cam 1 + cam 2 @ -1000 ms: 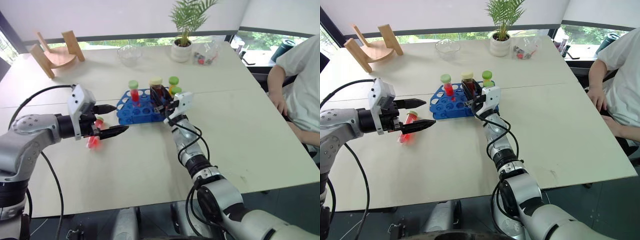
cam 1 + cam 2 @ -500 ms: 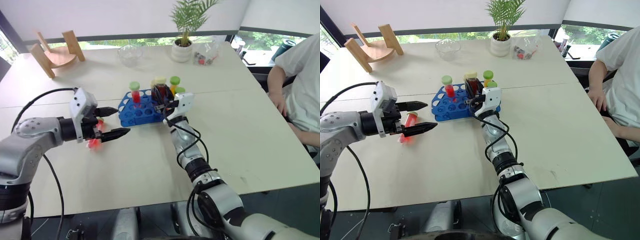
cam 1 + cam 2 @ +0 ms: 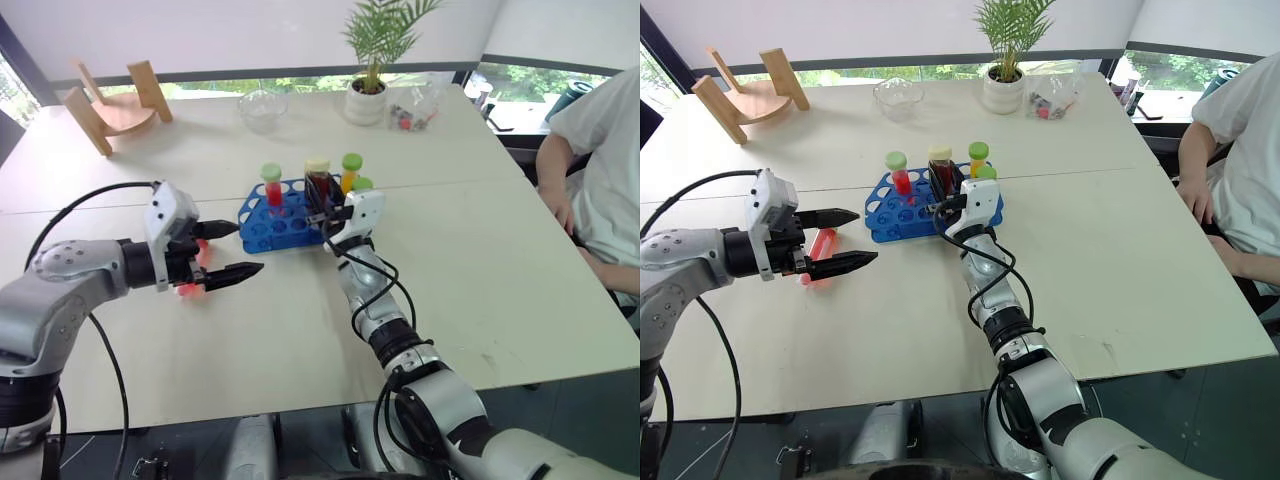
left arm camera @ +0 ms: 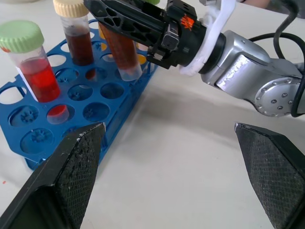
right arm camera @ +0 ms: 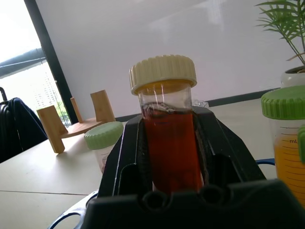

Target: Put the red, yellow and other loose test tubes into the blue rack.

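Right gripper, frame centre in the eye views, is clenched on a cream-capped tube of dark brown liquid over the blue plastic rack; judged step: seating it, which needs lowering straight into a free hole. Left gripper, centre-left, gapes over the loose red tube on the table. Left wrist view: brown tube's tip at the rack's edge. Right wrist view: tube upright between fingers. Versus a second ago: both arms have shifted slightly.

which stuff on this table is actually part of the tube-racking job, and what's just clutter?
Job:
- blue plastic tube rack
- cream-capped tube of dark red liquid, clamped in the right gripper over the rack
- red tube lying loose on the table, beside the open left gripper
- green-capped red tube, already racked

Clutter:
- potted palm
- glass bowl
- wooden stand
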